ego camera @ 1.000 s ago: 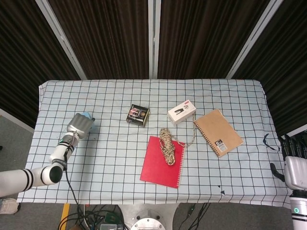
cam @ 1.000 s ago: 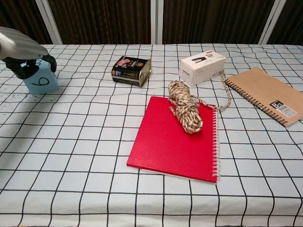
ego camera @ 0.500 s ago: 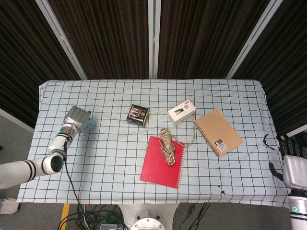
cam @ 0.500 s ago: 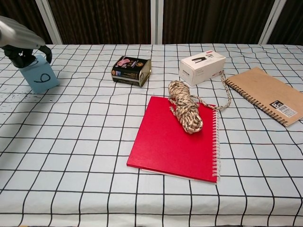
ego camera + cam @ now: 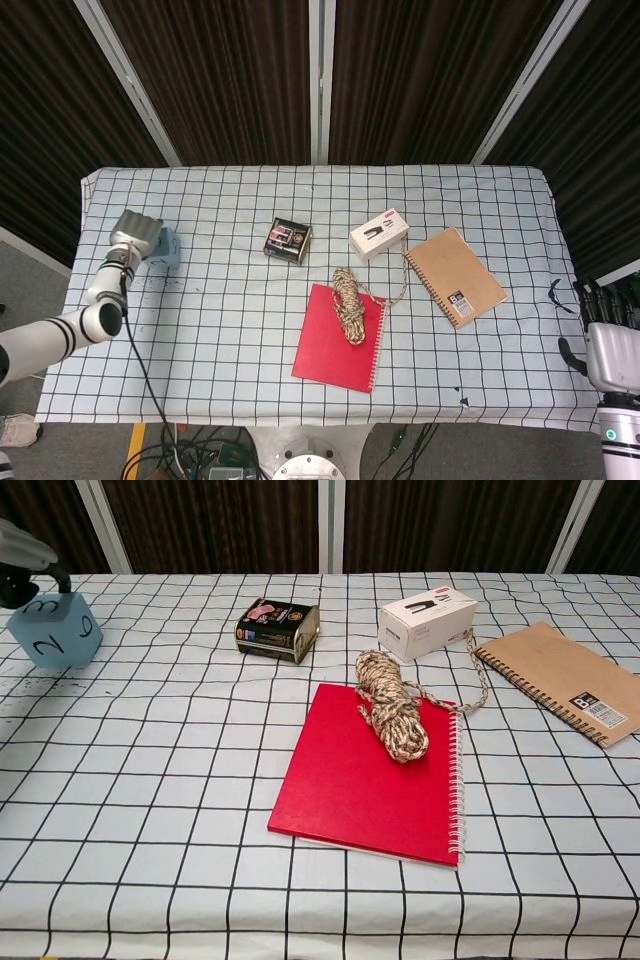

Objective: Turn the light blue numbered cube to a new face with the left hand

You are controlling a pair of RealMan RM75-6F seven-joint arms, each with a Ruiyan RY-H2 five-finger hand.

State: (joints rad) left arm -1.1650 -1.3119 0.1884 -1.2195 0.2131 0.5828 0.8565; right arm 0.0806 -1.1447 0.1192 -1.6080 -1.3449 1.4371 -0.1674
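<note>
The light blue numbered cube stands at the table's far left, one corner turned toward the chest camera, with faces marked 2, 3 and a 6 or 9 showing. My left hand reaches in from the left edge, and its dark fingers grip the cube's top rear edge. In the head view this left hand sits just left of the cube. My right hand hangs off the table's right edge, fingers straight and apart, holding nothing.
A dark printed box and a white box lie mid-table. A rope coil rests on a red notebook. A brown spiral notebook lies at the right. The checked tablecloth is bare in front of the cube.
My left hand has drawn back to the left. The cube went left with it and turned, so the 2 and 3 faces now show beside the 6 or 9.
</note>
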